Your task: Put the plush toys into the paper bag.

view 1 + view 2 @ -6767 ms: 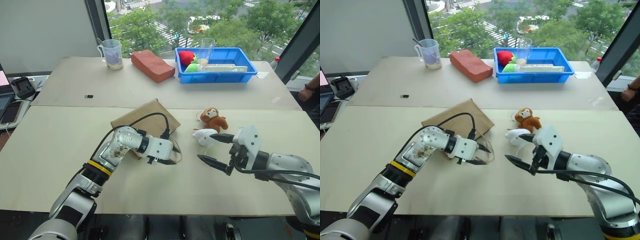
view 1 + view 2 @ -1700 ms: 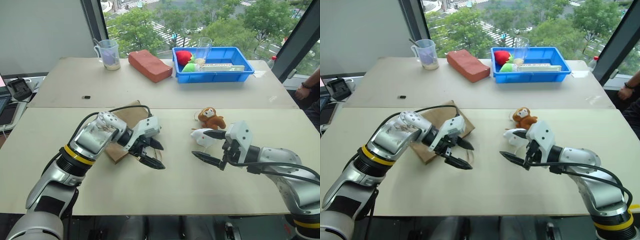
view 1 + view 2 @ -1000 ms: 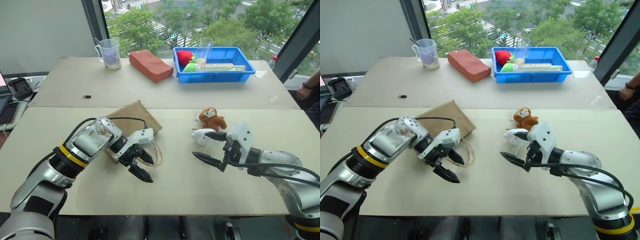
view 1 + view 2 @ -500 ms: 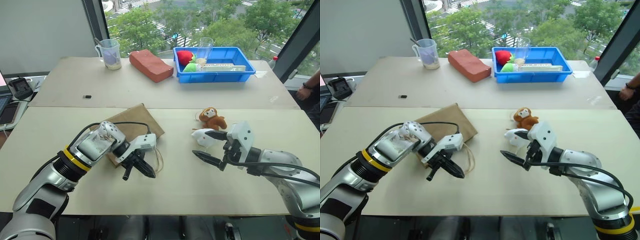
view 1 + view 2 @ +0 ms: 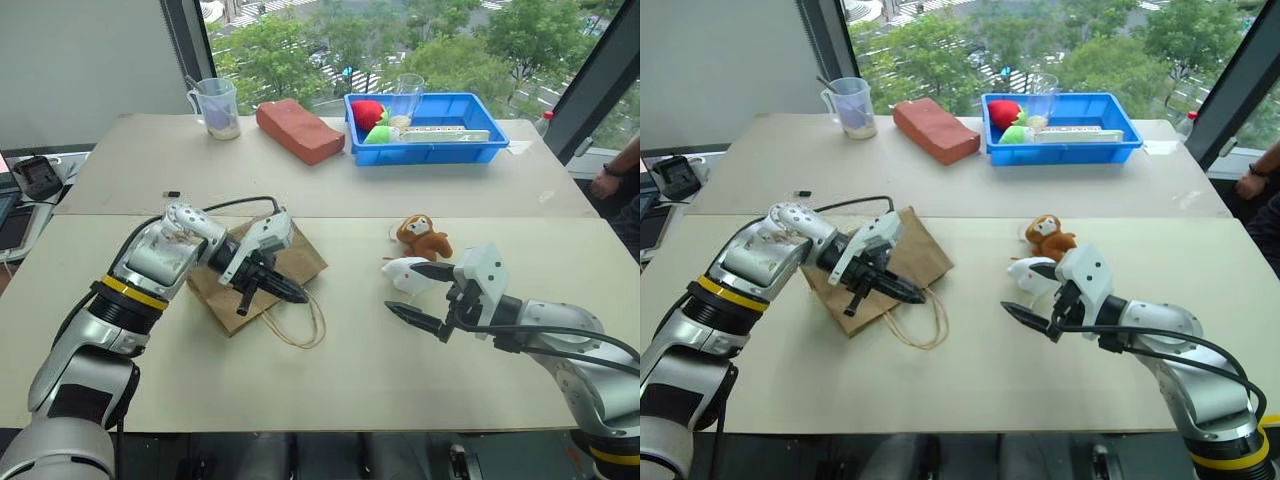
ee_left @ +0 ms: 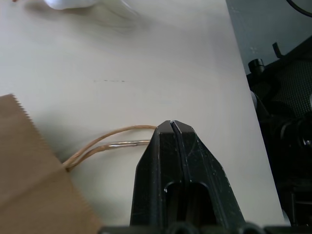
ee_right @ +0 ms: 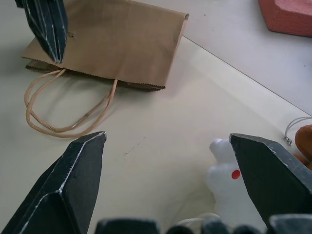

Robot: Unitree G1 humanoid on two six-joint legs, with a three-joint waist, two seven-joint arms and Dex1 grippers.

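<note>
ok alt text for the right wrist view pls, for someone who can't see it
The right tool, open with its two black fingers wide apart, frames a pale table where a flat brown paper bag lies with its cord handles looped toward the camera. A white plush toy sits by one finger, and the left tool hangs over the bag.

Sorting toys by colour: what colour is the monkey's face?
White, on the brown monkey; clearest in the left eye view.

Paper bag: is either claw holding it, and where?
Cannot be told: the jaws of the left gripper are shut at the cord handles of the paper bag, perhaps pinching them. The right gripper is open, empty.
</note>
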